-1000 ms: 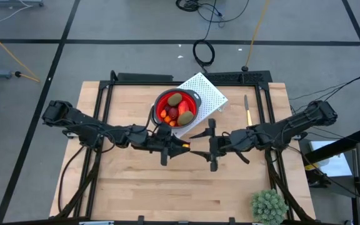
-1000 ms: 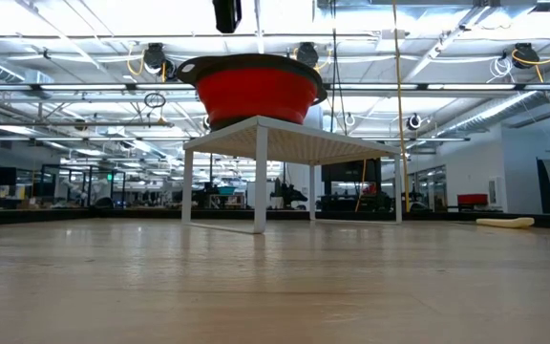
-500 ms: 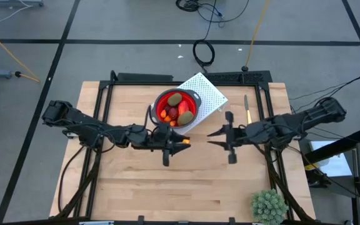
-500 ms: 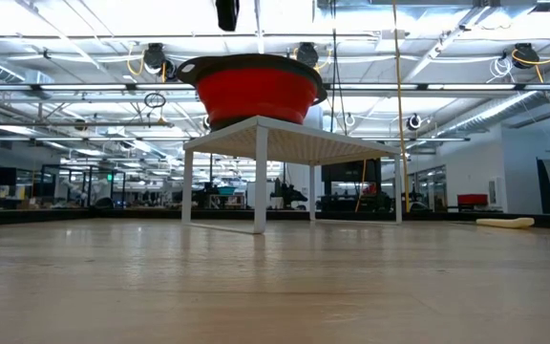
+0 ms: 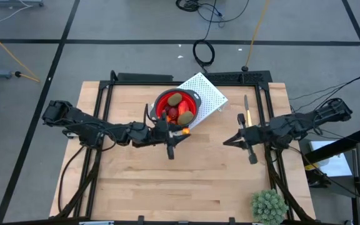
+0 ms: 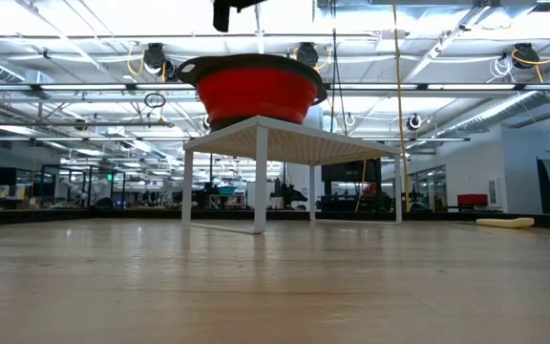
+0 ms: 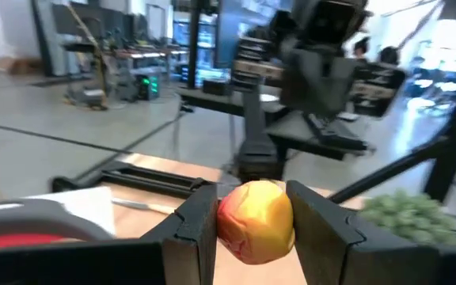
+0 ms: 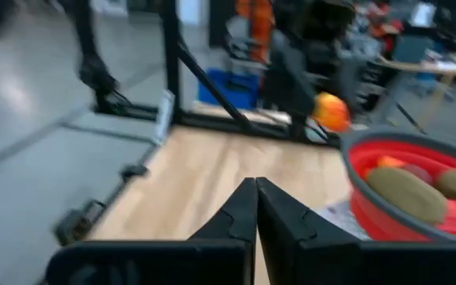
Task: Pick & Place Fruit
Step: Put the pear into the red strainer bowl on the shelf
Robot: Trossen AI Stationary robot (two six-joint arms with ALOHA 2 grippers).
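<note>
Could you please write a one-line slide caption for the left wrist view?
Left gripper holds a red-yellow toy fruit between its fingers, beside the red bowl.

bowl [image 5: 176,107] rim to one side, table [image 5: 186,181] below

High view: overhead, straight down, far enough to take in the whole table [image 5: 136,187], both arms and the floor around. Low view: table-top height, level across the wood toward the room, white rack [image 6: 285,143] with red bowl [image 6: 256,91] seen from below. Left wrist view: close, looks out between its own fingers [image 7: 192,226] toward the right arm's side. Right wrist view: close, faces back at the bowl [image 8: 418,198]. The bowl shows in all four views.
</note>
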